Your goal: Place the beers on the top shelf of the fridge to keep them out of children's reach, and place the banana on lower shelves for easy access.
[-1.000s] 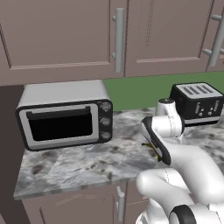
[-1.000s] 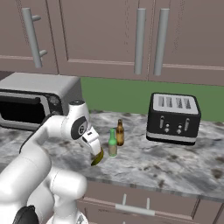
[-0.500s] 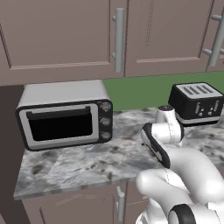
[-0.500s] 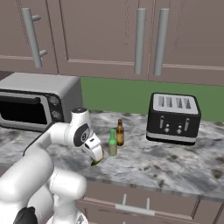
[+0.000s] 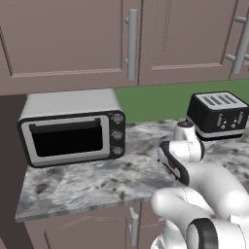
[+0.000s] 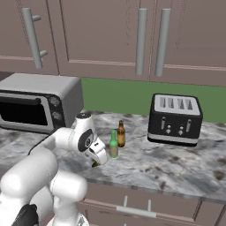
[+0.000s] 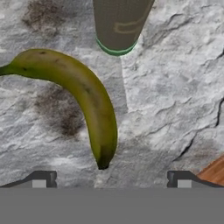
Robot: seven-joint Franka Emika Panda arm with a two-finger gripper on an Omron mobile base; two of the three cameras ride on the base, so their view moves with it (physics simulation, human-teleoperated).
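Now: banana flat on the counter, claw above it, empty.

Seen from the hand, the banana (image 7: 83, 94) lies on the marble counter (image 7: 175, 96), curving from 9 o'clock down to 6, its dark tip between the claw (image 7: 111, 179) tips, which stand wide apart and touch nothing. At 12 o'clock, just beside the banana, stands the green bottle (image 7: 119, 24). From the right base, the green bottle (image 6: 113, 144) and the amber bottle (image 6: 121, 133) stand close together, toaster (image 6: 175, 118) at 3 o'clock, oven (image 6: 39, 102) at 9.
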